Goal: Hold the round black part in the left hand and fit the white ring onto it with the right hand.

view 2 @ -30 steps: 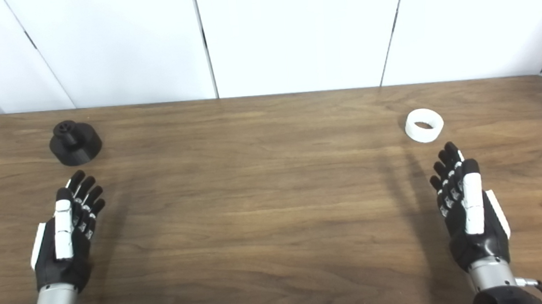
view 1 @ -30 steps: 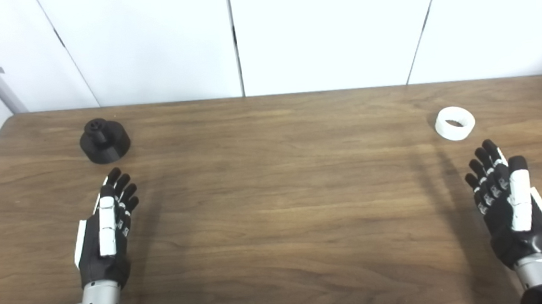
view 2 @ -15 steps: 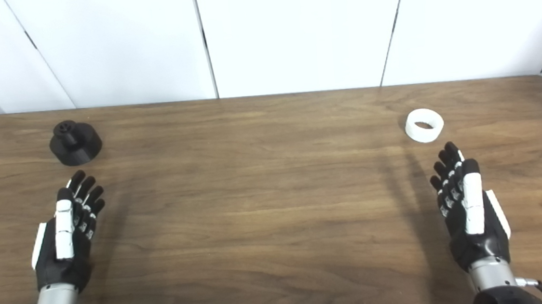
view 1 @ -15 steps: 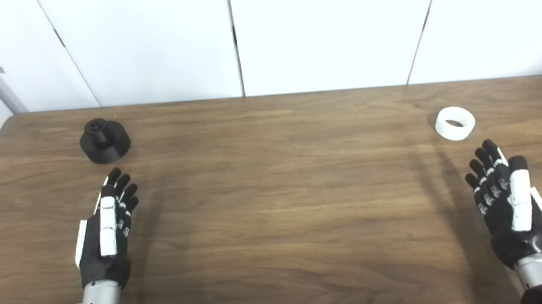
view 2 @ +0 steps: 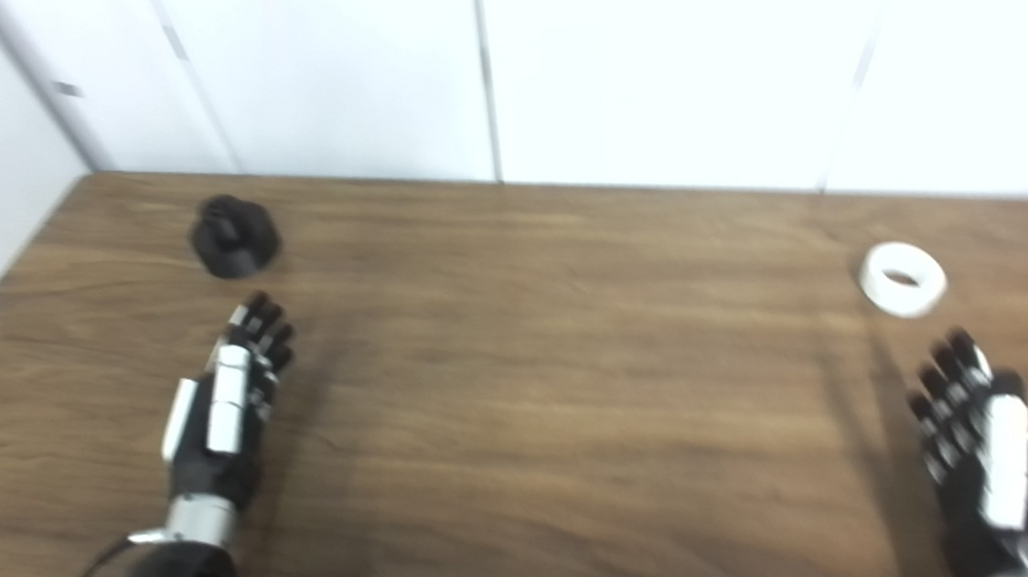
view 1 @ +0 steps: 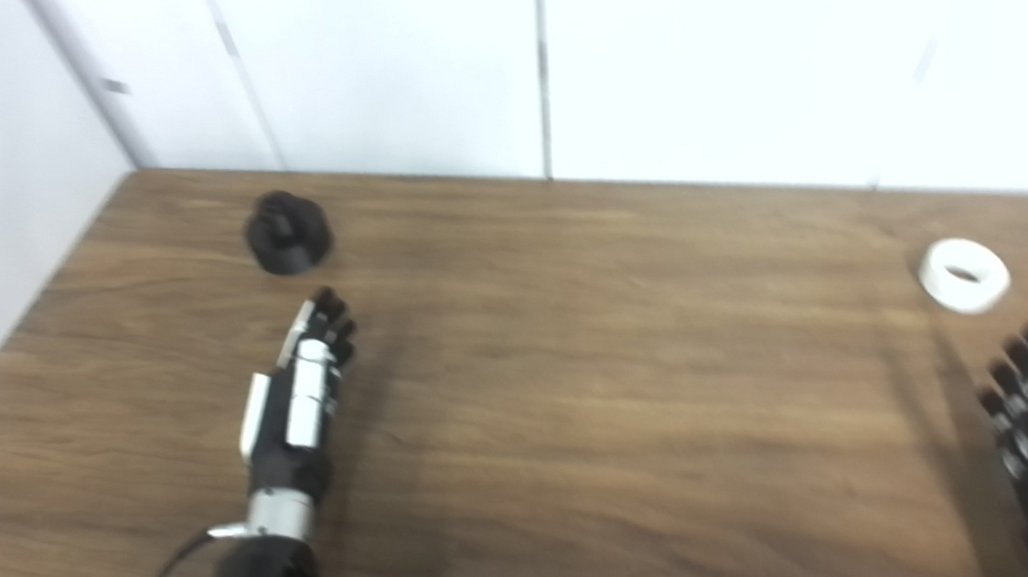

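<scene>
We see the round black part [view 1: 288, 233] at the counter's [view 1: 577, 394] far left and the white ring [view 2: 903, 279] far right, each just beyond its matching hand: left hand [view 1: 299, 406] and right hand [view 2: 986, 458], fingers extended, holding nothing, poised to reach.

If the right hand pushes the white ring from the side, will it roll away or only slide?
The white ring lies flat on the table, hole facing up, so a sideways push would probably slide it, not roll it. It looks rigid and likely light, so it may skid easily on the smooth wood. If tipped onto its edge, it could roll. The right hand is open, not touching it.
</scene>
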`<action>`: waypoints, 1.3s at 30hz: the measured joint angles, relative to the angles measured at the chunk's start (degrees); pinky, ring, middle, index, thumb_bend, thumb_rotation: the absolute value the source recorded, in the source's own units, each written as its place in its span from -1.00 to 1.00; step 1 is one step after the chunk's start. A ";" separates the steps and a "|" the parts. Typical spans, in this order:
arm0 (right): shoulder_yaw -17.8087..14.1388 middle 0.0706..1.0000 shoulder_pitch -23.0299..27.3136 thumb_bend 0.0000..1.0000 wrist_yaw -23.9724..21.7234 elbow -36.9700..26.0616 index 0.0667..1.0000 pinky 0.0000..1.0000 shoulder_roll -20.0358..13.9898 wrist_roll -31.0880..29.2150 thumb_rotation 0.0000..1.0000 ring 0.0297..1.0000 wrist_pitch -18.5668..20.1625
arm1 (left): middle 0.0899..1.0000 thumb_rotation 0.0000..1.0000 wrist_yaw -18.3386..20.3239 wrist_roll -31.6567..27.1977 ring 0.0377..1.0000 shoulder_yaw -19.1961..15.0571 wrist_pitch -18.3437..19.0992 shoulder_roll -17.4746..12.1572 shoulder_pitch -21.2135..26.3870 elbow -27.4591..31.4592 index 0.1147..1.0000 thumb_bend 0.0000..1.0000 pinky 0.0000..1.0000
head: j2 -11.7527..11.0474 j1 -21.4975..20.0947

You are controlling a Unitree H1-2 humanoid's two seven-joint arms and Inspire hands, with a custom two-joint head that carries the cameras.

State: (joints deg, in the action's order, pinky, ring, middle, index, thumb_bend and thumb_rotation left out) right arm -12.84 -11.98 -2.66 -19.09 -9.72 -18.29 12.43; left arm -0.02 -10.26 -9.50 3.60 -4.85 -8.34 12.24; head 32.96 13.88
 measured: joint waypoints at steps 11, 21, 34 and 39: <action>0.26 0.99 -0.44 0.09 -0.91 0.17 0.95 1.00 -0.49 3.15 1.00 0.97 -1.45 | 0.91 0.81 -0.60 2.92 0.91 1.28 -3.05 1.01 -0.24 -1.84 0.91 0.04 0.99 | -4.13 2.55; 0.24 0.93 -0.44 0.04 -1.07 0.24 0.90 0.89 -0.48 3.54 1.00 0.88 -1.47 | 0.90 0.74 -1.89 4.10 0.90 1.77 -3.87 1.11 -0.23 -2.26 0.90 0.11 0.95 | -4.31 3.17; 0.05 0.88 -0.44 0.03 -1.80 1.36 0.81 0.71 -0.49 3.40 1.00 0.81 -1.74 | 0.85 0.11 -2.60 7.93 0.88 2.37 -4.35 0.91 -0.09 -2.63 0.88 0.32 0.81 | -3.87 3.78; 0.04 0.87 -0.43 0.02 -1.80 1.37 0.80 0.76 -0.48 3.39 1.00 0.83 -1.73 | 0.84 -0.23 -3.60 10.18 0.82 1.91 -4.51 0.83 -0.11 -2.12 0.88 0.40 0.80 | -3.26 4.13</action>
State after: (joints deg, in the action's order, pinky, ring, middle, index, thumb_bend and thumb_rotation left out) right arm -12.81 -12.41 -4.46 -17.73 -10.20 -14.91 10.69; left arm -3.62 -0.08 -7.59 -0.91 -4.01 -8.45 10.11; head 29.70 18.01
